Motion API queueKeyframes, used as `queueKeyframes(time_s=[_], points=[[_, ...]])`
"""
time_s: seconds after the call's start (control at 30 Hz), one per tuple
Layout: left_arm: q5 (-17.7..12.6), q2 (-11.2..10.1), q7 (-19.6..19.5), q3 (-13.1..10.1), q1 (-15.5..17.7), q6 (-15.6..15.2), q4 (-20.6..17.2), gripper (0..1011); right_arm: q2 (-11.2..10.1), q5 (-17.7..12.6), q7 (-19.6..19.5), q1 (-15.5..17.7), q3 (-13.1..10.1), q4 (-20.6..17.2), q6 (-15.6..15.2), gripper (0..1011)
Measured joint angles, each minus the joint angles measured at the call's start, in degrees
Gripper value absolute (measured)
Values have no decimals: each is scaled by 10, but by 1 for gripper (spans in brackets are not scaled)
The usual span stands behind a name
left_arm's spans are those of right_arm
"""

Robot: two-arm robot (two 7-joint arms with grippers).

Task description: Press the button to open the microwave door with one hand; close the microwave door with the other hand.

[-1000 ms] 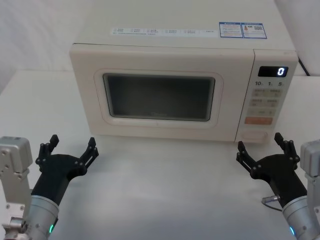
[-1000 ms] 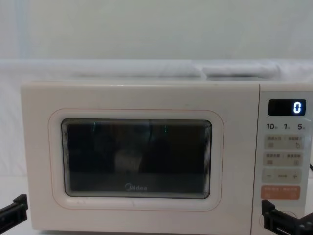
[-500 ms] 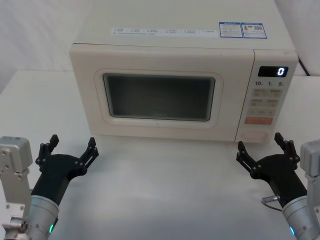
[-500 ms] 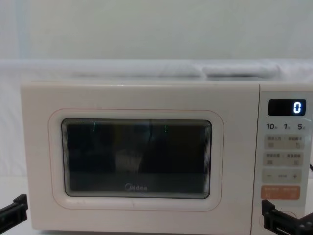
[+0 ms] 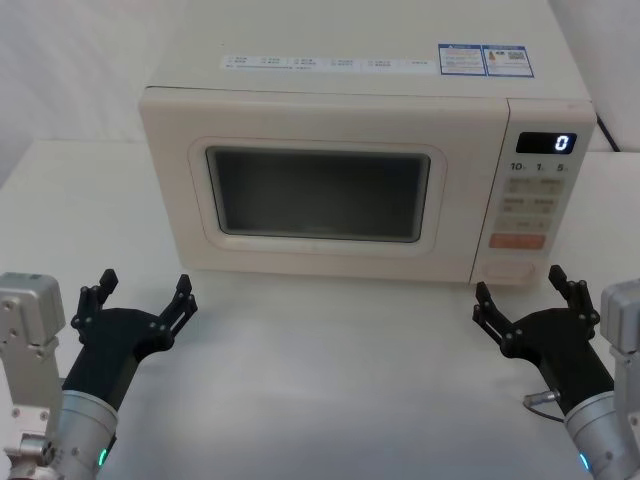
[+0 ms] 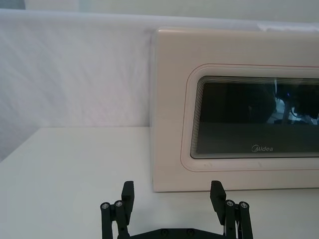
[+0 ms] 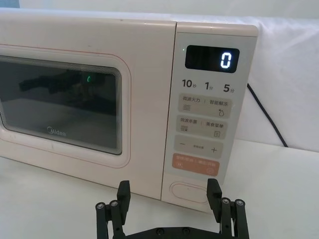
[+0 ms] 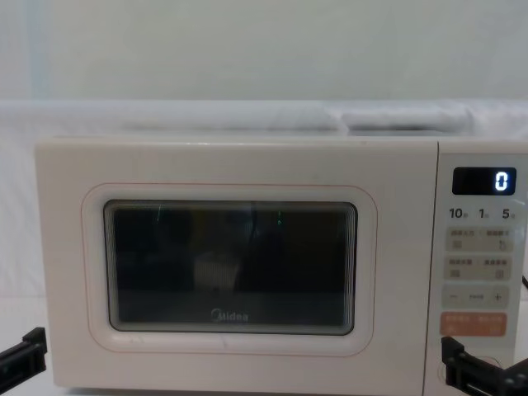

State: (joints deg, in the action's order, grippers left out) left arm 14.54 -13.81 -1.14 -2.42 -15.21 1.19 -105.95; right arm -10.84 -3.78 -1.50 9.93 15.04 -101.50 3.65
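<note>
Hovering with fingers spread over the table (image 5: 330, 390), the right gripper (image 5: 526, 298) sits just before the button (image 7: 192, 190) under the orange key (image 7: 195, 164), the left gripper (image 5: 140, 300) near the shut microwave door (image 5: 318, 190).

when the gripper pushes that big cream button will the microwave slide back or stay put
Probably stays put: the microwave is broad, boxy and sits flat on the table. The button sits low, so tipping seems unlikely. The right gripper, open, is nearest it.
</note>
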Motion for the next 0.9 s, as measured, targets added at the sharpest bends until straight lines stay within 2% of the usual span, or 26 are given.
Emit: queueKeyframes(time_s=[0.23,0.53,0.57,0.6,0.67,0.77,0.8,0.87,0.9], points=[[0,0,0,0,0,0,0,1001,0,0,0,0,0,0,0,869],[0,0,0,0,0,0,0,1001,0,0,0,0,0,0,0,594],[0,0,0,0,0,0,0,1001,0,0,0,0,0,0,0,594],[0,0,0,0,0,0,0,1001,0,0,0,0,0,0,0,524],[0,0,0,0,0,0,0,1001,0,0,0,0,0,0,0,447],[0,0,0,0,0,0,0,1001,0,0,0,0,0,0,0,388],[0,0,0,0,0,0,0,1001,0,0,0,0,0,0,0,318],[0,0,0,0,0,0,0,1001,0,0,0,0,0,0,0,282],[0,0,0,0,0,0,0,1001,0,0,0,0,0,0,0,221]])
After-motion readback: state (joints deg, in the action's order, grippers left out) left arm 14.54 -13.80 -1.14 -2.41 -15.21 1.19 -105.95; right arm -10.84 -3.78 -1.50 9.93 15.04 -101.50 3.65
